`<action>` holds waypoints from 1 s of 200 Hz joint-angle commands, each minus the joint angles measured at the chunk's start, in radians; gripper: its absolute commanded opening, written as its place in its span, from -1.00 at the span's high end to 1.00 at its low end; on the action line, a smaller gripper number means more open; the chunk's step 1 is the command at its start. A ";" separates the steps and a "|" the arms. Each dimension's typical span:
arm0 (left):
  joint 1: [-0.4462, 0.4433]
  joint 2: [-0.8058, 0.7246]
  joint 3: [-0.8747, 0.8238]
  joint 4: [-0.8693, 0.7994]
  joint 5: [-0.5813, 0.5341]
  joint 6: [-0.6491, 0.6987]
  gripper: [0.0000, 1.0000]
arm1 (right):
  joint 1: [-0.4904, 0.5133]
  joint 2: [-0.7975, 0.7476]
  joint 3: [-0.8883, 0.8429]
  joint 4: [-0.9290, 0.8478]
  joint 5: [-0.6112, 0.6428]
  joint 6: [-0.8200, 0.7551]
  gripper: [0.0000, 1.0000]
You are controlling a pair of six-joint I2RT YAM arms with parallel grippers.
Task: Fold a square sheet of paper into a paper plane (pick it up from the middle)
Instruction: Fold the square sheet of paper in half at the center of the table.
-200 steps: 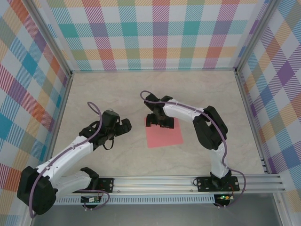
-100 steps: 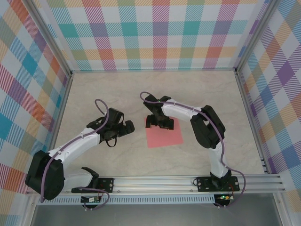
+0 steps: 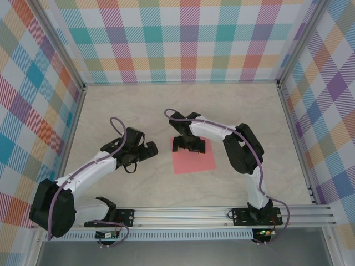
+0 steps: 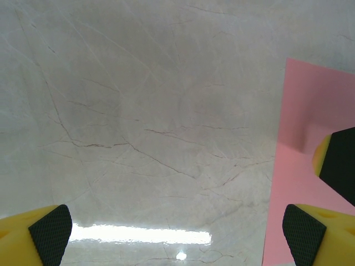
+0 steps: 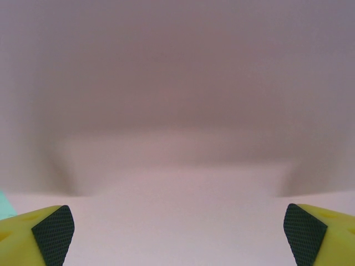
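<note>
**Pink paper flat on table, both grippers empty**

Pink paper (image 3: 194, 159) lies flat on the table (image 3: 111, 111), about midway between its left and right edges.

Right arm: rises from the near edge, elbow bent toward the right edge, forearm angled back left. The right gripper (image 3: 188, 146) points down over the paper's far edge, jaws spread wide and gripping nothing. Whether it touches the sheet cannot be told.

Left arm: stretched diagonally toward the centre. The left gripper (image 3: 148, 151) sits low over bare table just left of the paper, jaws wide, empty.
</note>
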 commanded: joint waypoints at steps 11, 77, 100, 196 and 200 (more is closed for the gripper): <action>0.019 -0.020 -0.017 -0.005 0.020 -0.009 -1.00 | -0.004 0.006 0.037 -0.036 0.028 -0.067 -0.99; 0.019 -0.026 -0.017 -0.004 0.045 0.006 -1.00 | -0.021 0.016 0.046 -0.025 0.021 -0.243 -1.00; 0.019 -0.025 -0.020 -0.001 0.050 0.002 -1.00 | -0.034 0.012 0.035 -0.026 0.016 -0.219 -1.00; 0.019 -0.022 -0.016 -0.014 0.053 0.008 -1.00 | -0.045 0.069 -0.015 0.008 -0.031 -0.173 -1.00; 0.019 -0.021 -0.017 -0.013 0.054 0.008 -1.00 | -0.045 0.072 -0.019 0.012 -0.040 -0.174 -1.00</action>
